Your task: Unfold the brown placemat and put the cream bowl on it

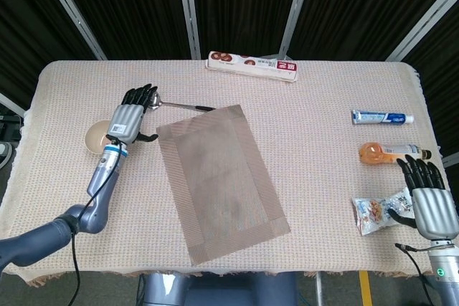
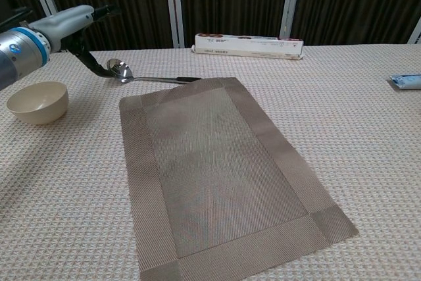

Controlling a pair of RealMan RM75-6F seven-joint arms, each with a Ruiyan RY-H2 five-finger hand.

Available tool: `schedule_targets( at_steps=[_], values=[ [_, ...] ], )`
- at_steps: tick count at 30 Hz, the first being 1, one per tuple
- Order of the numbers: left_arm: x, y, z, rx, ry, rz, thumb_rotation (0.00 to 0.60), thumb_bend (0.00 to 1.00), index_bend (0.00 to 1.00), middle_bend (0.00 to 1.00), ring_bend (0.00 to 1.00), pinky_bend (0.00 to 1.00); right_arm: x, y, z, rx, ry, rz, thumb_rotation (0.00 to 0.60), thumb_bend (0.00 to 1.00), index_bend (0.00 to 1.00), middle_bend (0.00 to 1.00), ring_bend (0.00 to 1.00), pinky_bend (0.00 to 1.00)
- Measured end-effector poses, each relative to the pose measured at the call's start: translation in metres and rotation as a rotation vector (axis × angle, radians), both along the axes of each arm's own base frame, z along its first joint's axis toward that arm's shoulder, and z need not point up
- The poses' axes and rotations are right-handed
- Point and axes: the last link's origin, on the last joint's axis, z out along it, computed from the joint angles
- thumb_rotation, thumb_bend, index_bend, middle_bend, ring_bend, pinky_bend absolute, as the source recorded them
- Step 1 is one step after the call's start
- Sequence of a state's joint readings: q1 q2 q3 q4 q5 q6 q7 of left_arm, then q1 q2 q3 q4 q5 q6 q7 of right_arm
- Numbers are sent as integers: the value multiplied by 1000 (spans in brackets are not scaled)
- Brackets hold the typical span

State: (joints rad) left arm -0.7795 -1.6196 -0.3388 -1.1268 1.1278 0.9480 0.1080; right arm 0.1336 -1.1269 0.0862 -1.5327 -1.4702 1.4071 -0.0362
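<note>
Brown placemat (image 1: 219, 180) lies unfolded and flat mid-table, slightly skewed, its far edge overlapping the ladle (image 2: 141, 76) handle. Cream bowl (image 2: 37, 101) sits on the cloth left of the mat, apart from it. Left hand (image 1: 130, 113) hovers beside the bowl, fingers released, grasping nothing. Right hand (image 1: 428, 195) released, beside a snack packet (image 1: 376, 212)
</note>
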Motion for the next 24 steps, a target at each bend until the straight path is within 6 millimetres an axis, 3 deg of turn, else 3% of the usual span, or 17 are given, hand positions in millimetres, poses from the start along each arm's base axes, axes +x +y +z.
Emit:
schedule_targets(
  at_steps=[9,16,20,24],
  values=[
    [-9,-53,60,64,100,-26,600,0,0,0,0,0,30,-15,-22,219,-12,176,600,0,15,0,0,0],
    [-44,-128,113,143,180,94,600,0,0,0,0,0,70,-37,-55,416,35,388,600,0,84,0,0,0],
    [-58,-165,126,169,210,157,600,0,0,0,0,0,89,-37,-81,500,53,491,600,0,120,0,0,0],
    [-63,-188,129,171,213,186,600,0,0,0,0,0,99,-33,-111,586,79,559,600,0,124,0,0,0]
  ],
)
